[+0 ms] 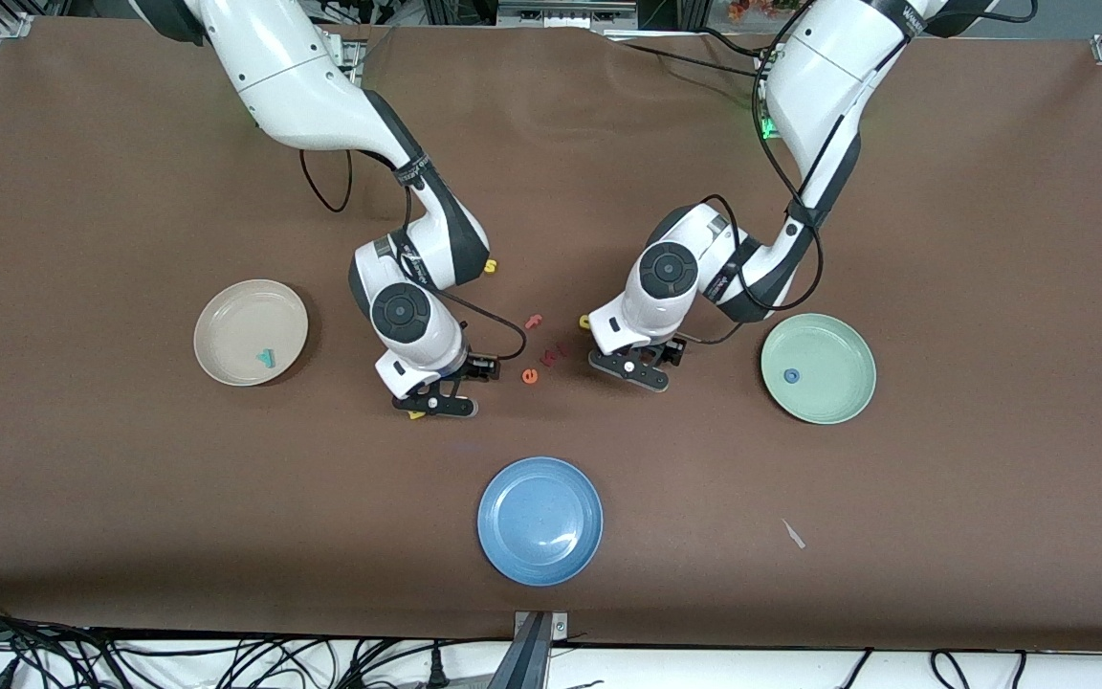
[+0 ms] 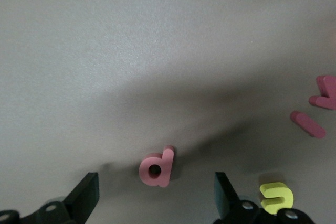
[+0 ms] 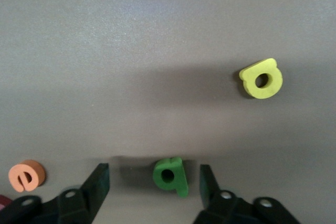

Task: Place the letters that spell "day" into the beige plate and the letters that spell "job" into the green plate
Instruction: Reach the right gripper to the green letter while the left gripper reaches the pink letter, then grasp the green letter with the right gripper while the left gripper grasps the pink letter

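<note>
Two wrist-view-only letters: green letter (image 3: 170, 176), pink letter (image 2: 156, 168)

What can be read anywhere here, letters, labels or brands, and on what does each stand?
"d": pink foam letter on the table, between the left gripper's open fingers.
"s": yellow foam letter, beside it.
"e": orange foam letter on the table.
White print on the left arm's link: too small to read.
</note>
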{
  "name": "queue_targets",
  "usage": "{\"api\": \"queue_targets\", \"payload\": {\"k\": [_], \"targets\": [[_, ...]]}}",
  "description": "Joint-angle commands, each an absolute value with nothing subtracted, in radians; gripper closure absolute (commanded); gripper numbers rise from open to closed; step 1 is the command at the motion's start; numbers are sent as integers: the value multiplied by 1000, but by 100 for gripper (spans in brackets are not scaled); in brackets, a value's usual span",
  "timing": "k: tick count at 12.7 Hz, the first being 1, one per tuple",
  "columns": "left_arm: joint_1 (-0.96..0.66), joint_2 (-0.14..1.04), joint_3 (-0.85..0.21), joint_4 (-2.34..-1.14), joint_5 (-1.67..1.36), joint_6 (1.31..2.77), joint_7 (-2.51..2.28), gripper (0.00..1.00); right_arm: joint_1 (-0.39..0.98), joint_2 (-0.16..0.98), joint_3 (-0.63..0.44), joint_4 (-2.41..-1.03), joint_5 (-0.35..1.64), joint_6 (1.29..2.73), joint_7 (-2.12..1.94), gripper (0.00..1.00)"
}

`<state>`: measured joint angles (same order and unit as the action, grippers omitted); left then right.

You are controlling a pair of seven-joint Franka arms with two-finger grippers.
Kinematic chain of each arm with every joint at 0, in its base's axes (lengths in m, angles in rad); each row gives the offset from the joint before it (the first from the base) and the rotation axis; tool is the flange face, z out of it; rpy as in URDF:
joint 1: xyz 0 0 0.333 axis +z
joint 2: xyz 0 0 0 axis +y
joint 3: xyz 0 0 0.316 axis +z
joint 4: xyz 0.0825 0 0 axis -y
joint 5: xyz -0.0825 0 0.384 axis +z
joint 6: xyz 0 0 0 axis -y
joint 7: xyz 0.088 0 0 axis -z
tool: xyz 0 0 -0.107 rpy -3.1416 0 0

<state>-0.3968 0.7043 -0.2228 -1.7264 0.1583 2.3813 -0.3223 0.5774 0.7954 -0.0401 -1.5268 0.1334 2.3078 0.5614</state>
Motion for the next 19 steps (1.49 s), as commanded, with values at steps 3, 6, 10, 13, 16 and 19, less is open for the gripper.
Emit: {"api": "queue_targets", "payload": {"k": [3, 6, 10, 13, 16, 19], "targets": [[-403, 726, -218, -1712, 196, 2398, -338, 18, 575, 813, -43, -1509, 130, 2303, 560, 39], [-403, 726, -218, -1712, 229, 2398, -341, 36, 575, 813, -43, -1523, 129, 2303, 534, 55], [-396, 729, -218, -1712, 229, 2398, -341, 91, 571, 813, -44, -1523, 130, 2298, 517, 94], [-391, 726, -218, -1709, 221, 2396, -342, 95, 551, 798, -49, -1511, 133, 2261, 476, 100], [-370, 706, -218, -1707, 221, 2379, -336, 89, 506, 724, -110, -1517, 129, 2046, 248, 100], [-348, 655, -219, -1707, 221, 2303, -333, 90, 508, 661, -191, -1573, 127, 1977, 125, 100]]}}
